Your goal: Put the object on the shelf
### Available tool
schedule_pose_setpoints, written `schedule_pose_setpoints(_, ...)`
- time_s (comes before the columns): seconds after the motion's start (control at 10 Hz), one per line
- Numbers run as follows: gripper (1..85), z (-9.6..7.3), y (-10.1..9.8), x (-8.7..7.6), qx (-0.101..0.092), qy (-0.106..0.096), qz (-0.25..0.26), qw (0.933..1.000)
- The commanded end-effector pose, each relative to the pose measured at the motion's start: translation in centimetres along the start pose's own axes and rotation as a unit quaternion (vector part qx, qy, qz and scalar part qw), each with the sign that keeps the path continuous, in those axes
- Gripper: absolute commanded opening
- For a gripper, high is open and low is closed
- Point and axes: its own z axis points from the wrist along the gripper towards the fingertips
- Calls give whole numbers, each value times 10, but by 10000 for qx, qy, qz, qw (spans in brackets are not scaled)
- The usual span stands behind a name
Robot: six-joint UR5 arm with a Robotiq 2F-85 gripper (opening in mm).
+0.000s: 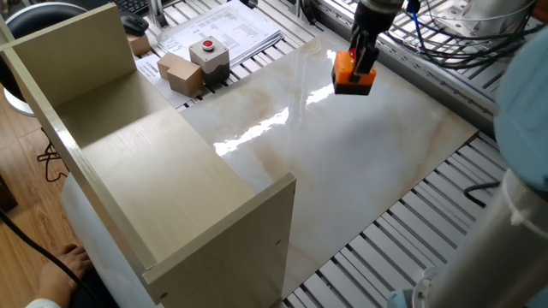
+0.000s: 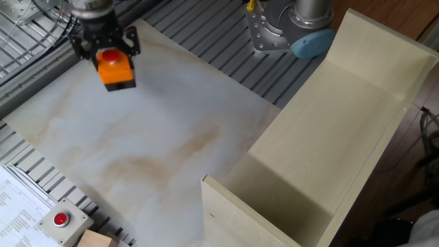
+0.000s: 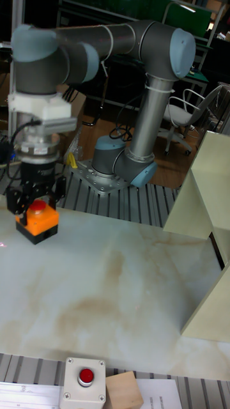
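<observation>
The object (image 1: pixel 354 77) (image 2: pixel 114 68) (image 3: pixel 38 222) is a small box with an orange top, black base and red mushroom button. It hangs a little above the marble tabletop, clear of the surface. My gripper (image 1: pixel 360 63) (image 2: pixel 105 53) (image 3: pixel 36 199) is shut on it from above, one finger on each side of the box. The shelf (image 1: pixel 128 154) (image 2: pixel 329 137) (image 3: pixel 207 211), a large beige board unit with upright side walls, stands at the opposite side of the table, well away from the object.
A grey box with a red button (image 1: pixel 209 53) (image 2: pixel 63 222) (image 3: pixel 85 379) and a brown cardboard box (image 1: pixel 179 72) (image 3: pixel 124 390) sit by printed papers (image 1: pixel 218 30) beyond the marble top (image 1: pixel 342 162). The arm's base (image 2: pixel 291 31) and cables (image 1: pixel 445 43) line the slatted table edges.
</observation>
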Motion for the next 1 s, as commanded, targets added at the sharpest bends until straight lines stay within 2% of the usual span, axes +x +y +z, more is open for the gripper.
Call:
schedule_pose_setpoints(0.0, 10, -60, 38, -18, 279, 106, 825, 9961)
schedule_pose_setpoints(0.1, 10, -60, 38, -19, 293, 90, 747, 9967)
schedule_pose_setpoints(0.3, 10, -57, 46, -27, 49, -87, 527, 9986)
schedule_pose_setpoints(0.4, 10, -47, 33, -26, -22, -237, 428, 9988)
schedule_pose_setpoints(0.5, 10, -49, 43, -31, -144, -334, 575, 9977)
schedule_pose_setpoints(0.6, 10, -66, 59, -37, -29, -218, 809, 9965)
schedule_pose_setpoints(0.7, 10, -92, 79, -44, 202, -27, 1051, 9943)
schedule_pose_setpoints(0.8, 10, -105, 90, -49, 357, 19, 1063, 9937)
schedule_pose_setpoints(0.9, 10, -105, 94, -51, 308, -53, 1003, 9945)
